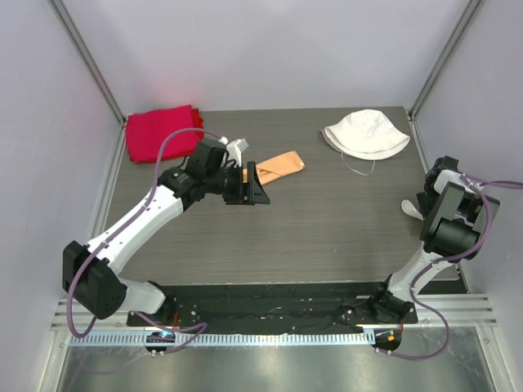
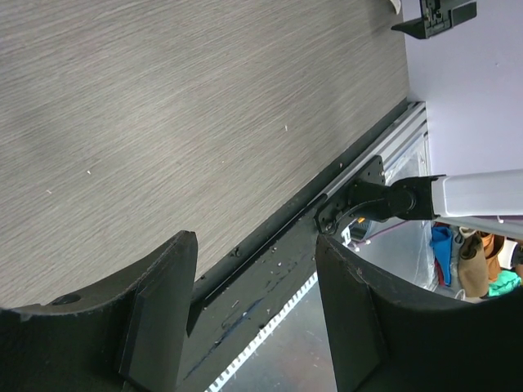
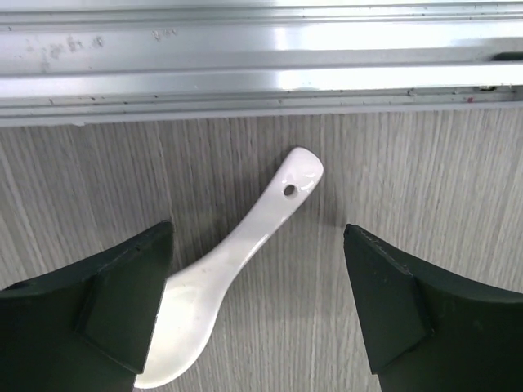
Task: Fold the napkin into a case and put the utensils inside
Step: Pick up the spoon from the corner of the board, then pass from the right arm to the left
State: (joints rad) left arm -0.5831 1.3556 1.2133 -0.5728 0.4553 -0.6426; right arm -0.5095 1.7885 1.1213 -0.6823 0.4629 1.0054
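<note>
White spoon (image 3: 230, 268) beneath wide-spread right tool (image 3: 257, 229)

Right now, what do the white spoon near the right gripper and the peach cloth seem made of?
Spoon: likely glazed ceramic or hard plastic; smooth, glossy white with bright highlights. Peach cloth: thin fabric, perhaps satin; it shows a slight sheen and soft folds, but is small in the top view.

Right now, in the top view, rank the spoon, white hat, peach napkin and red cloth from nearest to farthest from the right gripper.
From the right gripper:
1. spoon, directly under it, by the table's right edge.
2. white hat, far right.
3. peach napkin, folded, left of centre.
4. red cloth, far-left corner.
</note>
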